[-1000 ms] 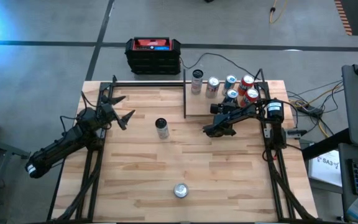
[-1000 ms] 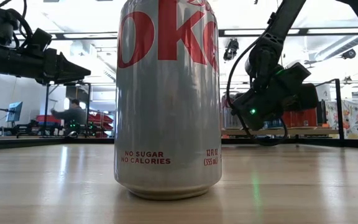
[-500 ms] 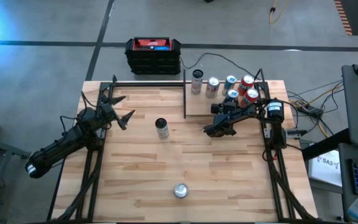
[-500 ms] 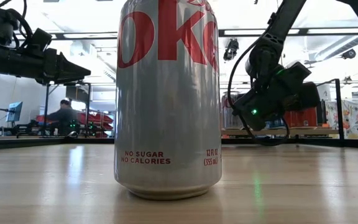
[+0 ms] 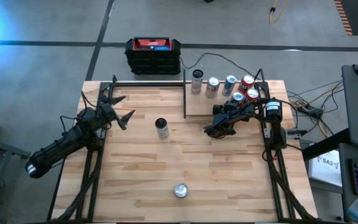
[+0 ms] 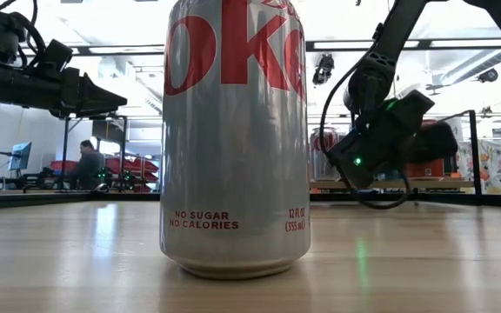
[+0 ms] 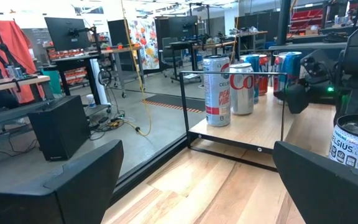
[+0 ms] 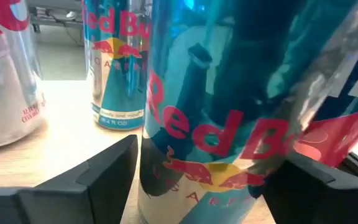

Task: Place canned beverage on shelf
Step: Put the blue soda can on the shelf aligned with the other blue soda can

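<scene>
Red Bull can (image 8: 216, 124): standing upright on the shelf (image 5: 199, 107), right in front of the right wrist camera and between that gripper's two dark fingers (image 8: 79, 180); from above it is showing at (image 5: 237, 98), next to a red-topped can (image 5: 252, 94).
Right gripper (image 5: 234, 104): sitting over the shelf's right part with its fingers spread on either side of the Red Bull can; I cannot tell whether the pads are pressing the can or standing just off it.
Shelf: lying at the desk's (image 5: 229, 180) far right corner, carrying a row of cans along its back edge, namely a dark-topped one (image 5: 196, 74), a silver one (image 5: 213, 82), a blue one (image 5: 230, 81) and a red one (image 5: 247, 81).
Second Red Bull can (image 8: 117, 74): standing farther back on the shelf in the right wrist view, near a white and red can (image 8: 8, 68).
Left gripper (image 5: 118, 109): hovering over the desk's left side with its fingers wide apart and gripping nothing.
Loose cans: one standing upright mid-desk (image 5: 161, 127), well apart from the shelf; a Diet Coke can (image 6: 236, 139) sitting near the front edge, filling the low view.
</scene>
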Available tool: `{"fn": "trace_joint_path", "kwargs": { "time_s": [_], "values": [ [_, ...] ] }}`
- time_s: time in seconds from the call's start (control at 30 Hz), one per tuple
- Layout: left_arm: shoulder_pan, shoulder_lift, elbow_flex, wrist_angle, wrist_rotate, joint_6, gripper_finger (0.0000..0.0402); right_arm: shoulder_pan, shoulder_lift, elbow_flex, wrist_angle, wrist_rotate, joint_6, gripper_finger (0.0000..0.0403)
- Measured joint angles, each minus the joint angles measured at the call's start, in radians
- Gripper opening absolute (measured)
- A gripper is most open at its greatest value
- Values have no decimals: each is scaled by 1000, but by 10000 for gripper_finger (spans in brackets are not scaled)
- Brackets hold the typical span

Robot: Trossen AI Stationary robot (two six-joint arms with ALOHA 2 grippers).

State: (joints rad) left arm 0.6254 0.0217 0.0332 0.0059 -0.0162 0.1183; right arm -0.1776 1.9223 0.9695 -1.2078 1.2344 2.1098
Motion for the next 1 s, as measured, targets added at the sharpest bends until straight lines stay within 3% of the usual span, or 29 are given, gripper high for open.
{"fn": "trace_joint_path", "kwargs": {
  "time_s": [0.5,1.0],
  "values": [
    [0,0,0,0,0,0,398,3,-2,2,59,79,-19,301],
    [0,0,0,0,0,0,398,3,-3,21,99,101,-88,266]
  ]
}}
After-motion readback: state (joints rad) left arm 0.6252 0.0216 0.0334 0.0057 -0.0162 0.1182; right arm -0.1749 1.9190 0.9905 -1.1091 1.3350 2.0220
